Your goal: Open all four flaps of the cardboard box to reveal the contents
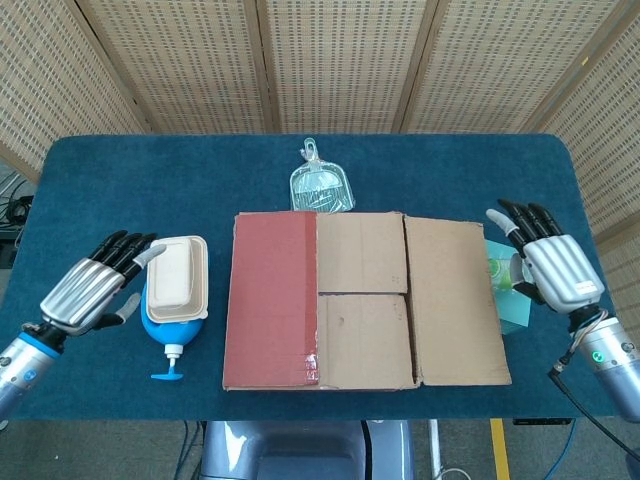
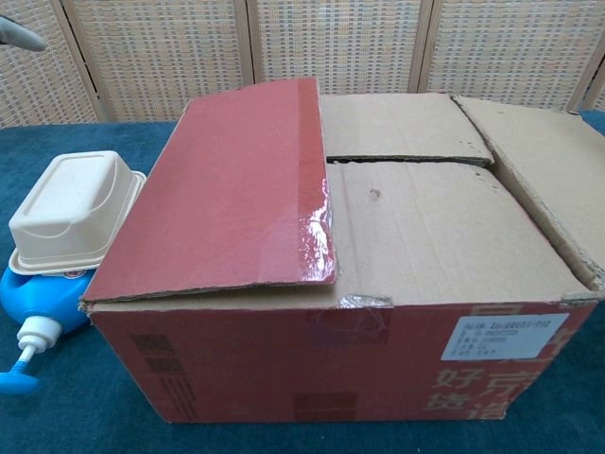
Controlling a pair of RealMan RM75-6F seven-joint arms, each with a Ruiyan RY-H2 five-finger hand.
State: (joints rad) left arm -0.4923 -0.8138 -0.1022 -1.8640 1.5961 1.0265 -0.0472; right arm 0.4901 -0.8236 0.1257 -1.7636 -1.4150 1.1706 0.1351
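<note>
Closest to me, the cardboard box point(image 1: 355, 300) sits on the blue table point(image 1: 120, 170), slightly right of centre. Its red left flap point(image 1: 272, 298) lies across the top, tilted up a little along its inner edge in the chest view. The plain right flap point(image 1: 455, 300) is folded outward and reaches past the box's right side. Between them the two inner flaps, the near one point(image 1: 365, 340) and the far one point(image 1: 362, 252), lie flat and meet along a seam, so the contents are covered.

My left hand point(image 1: 90, 290) hangs over the table's left side with nothing in it, fingers stretched forward and apart, their tips just beside the cream clamshell container point(image 1: 177, 277). That container rests on top of a blue pump bottle point(image 1: 165, 335) lying with its nozzle toward me. In the chest view only a grey fingertip point(image 2: 19, 36) shows, at the upper left corner.

My right hand point(image 1: 550, 265) is to the right of the box, released and empty, fingers spread and pointing away from me, apart from the outward flap. Between this hand and the box lies a green and pale blue item point(image 1: 505, 290), partly hidden by the flap's edge; I cannot tell what it is.

Beyond the box, near its back edge, a small clear dustpan point(image 1: 321, 183) lies on the table with its handle pointing away. Woven screen panels point(image 1: 330, 60) stand behind the table.
</note>
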